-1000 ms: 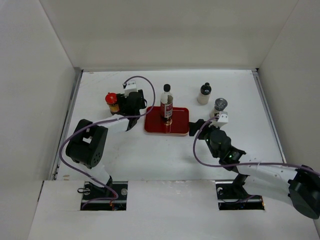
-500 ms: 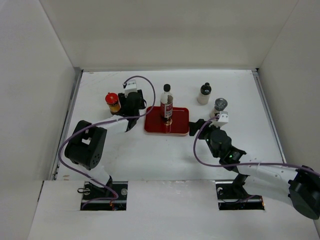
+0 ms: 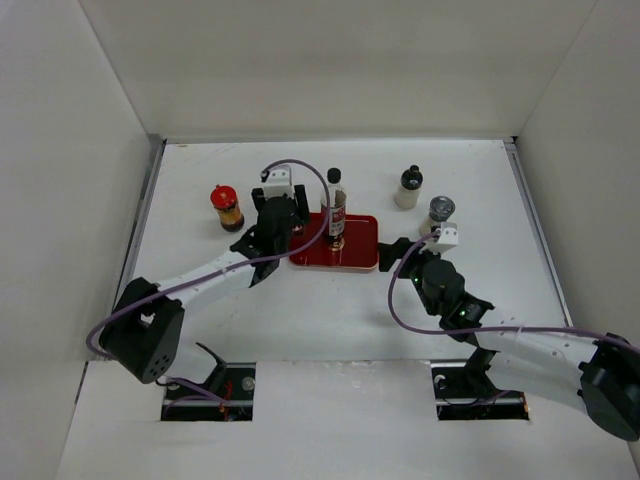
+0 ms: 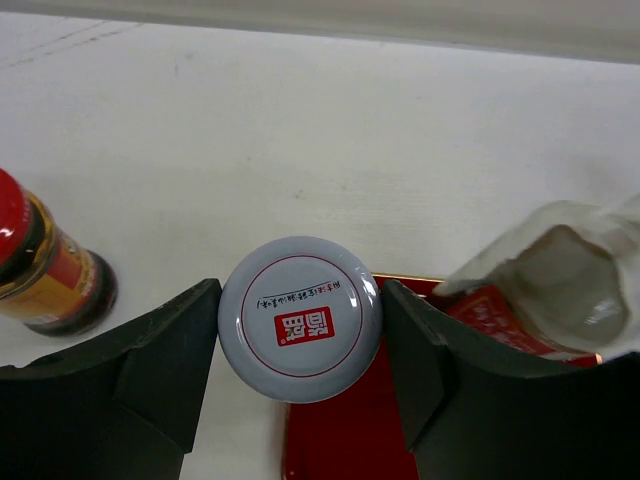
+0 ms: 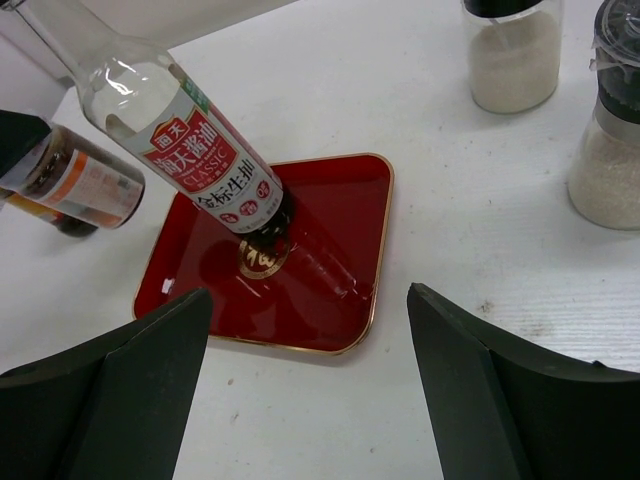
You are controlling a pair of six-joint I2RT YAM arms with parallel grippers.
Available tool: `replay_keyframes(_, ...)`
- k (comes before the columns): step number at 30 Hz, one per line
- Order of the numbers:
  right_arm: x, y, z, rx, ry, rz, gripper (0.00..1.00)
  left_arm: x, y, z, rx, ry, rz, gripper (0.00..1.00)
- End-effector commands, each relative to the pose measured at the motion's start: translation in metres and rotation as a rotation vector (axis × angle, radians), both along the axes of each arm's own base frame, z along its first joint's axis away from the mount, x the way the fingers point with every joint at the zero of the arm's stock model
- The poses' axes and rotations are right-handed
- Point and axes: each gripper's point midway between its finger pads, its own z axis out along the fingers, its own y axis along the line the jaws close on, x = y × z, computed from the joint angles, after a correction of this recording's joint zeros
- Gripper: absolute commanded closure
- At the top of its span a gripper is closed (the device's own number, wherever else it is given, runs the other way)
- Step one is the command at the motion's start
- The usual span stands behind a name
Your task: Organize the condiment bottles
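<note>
At the red tray's (image 5: 345, 205) left edge, the left end effector (image 4: 300, 350) clamps the pale-lidded jar (image 4: 300, 310), a red square logo on its white lid. The tall clear bottle (image 5: 205, 160) stands on the tray, label reading "CLASSIC". The right end effector (image 5: 305, 330) hangs wide open near the tray; the red-lidded jar (image 3: 227, 207) sits on the bench (image 3: 330, 320).

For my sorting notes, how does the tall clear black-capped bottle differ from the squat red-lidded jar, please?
The tall clear black-capped bottle stands on the flat red tray; the squat red-lidded jar stands on the white table, left of it. The bottle is slim and taller. Both stand upright, ungripped.
</note>
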Motion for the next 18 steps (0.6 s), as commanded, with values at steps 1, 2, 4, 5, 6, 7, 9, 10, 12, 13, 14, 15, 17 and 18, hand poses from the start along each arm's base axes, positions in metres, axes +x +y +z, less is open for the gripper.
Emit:
replay_keyframes(1,0.003,0.000,0.019,0.058,-0.046,-0.007,0.14,0.004,-0.018,0.052,-0.126,-0.147,-0.020,0.71)
replay_keyframes(2,0.003,0.000,0.019,0.056,-0.046,-0.007,0.14,0.004,-0.022,0.052,-0.128,-0.146,-0.026,0.71)
replay_keyframes(4,0.004,-0.001,0.020,0.050,-0.048,-0.014,0.14,0.005,-0.029,0.049,-0.131,-0.147,-0.038,0.71)
replay_keyframes(5,0.004,-0.001,0.020,0.052,-0.051,-0.016,0.14,0.006,-0.032,0.047,-0.132,-0.147,-0.041,0.71)
replay_keyframes(6,0.004,-0.001,0.020,0.053,-0.050,-0.014,0.14,0.007,-0.034,0.046,-0.133,-0.148,-0.043,0.71)
replay_keyframes(7,0.003,-0.001,0.020,0.054,-0.048,-0.012,0.14,0.008,-0.036,0.045,-0.134,-0.149,-0.046,0.71)
replay_keyframes(9,0.003,-0.002,0.021,0.053,-0.051,-0.014,0.14,0.010,-0.038,0.043,-0.138,-0.154,-0.046,0.71)
replay_keyframes(10,0.003,-0.002,0.021,0.051,-0.052,-0.016,0.14,0.011,-0.039,0.042,-0.139,-0.156,-0.046,0.71)
replay_keyframes(12,0.003,-0.001,0.020,0.054,-0.050,-0.011,0.14,0.013,-0.041,0.038,-0.140,-0.156,-0.047,0.71)
replay_keyframes(13,0.003,-0.001,0.020,0.053,-0.049,-0.010,0.14,0.015,-0.043,0.036,-0.141,-0.157,-0.049,0.71)
replay_keyframes(14,0.003,0.000,0.019,0.052,-0.047,-0.010,0.14,0.016,-0.045,0.033,-0.140,-0.156,-0.052,0.71)
replay_keyframes(15,0.004,-0.001,0.020,0.051,-0.049,-0.013,0.14,0.017,-0.046,0.032,-0.141,-0.157,-0.053,0.71)
replay_keyframes(17,0.004,0.000,0.019,0.051,-0.049,-0.010,0.14,0.019,-0.049,0.027,-0.139,-0.153,-0.058,0.71)
replay_keyframes(18,0.004,0.000,0.019,0.052,-0.047,-0.008,0.14,0.021,-0.051,0.025,-0.138,-0.151,-0.061,0.71)
